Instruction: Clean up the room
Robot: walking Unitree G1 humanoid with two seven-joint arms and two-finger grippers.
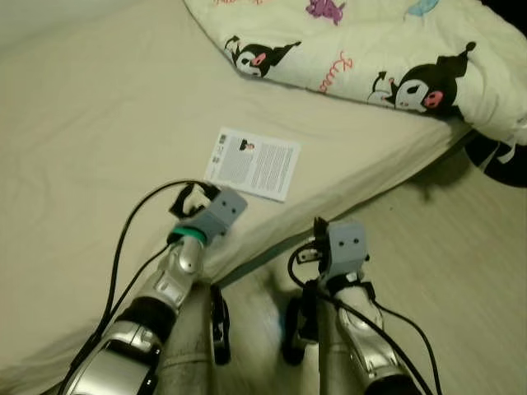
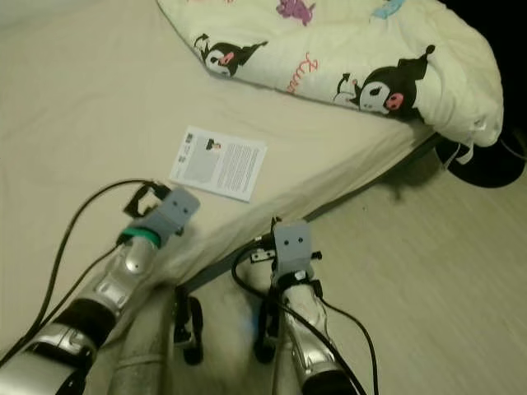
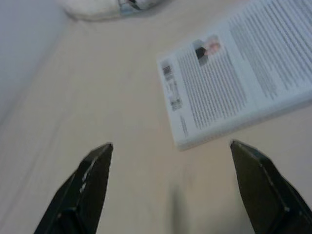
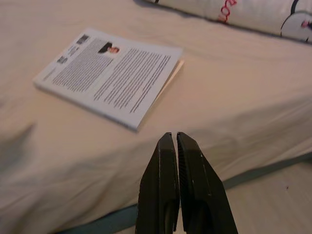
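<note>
One white booklet (image 1: 253, 162) lies flat on the bed (image 1: 90, 123), near its edge. Just short of it hovers the left gripper (image 3: 170, 187), fingers spread wide; the right gripper (image 4: 176, 183) is clenched at the mattress edge.

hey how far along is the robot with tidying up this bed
Early. Nothing looks tidied: the booklet lies flat on the bed sheet, the blanket rumpled. In hand: the open left gripper points at the booklet; right gripper shut, empty. Left: gripping and removing it.
</note>
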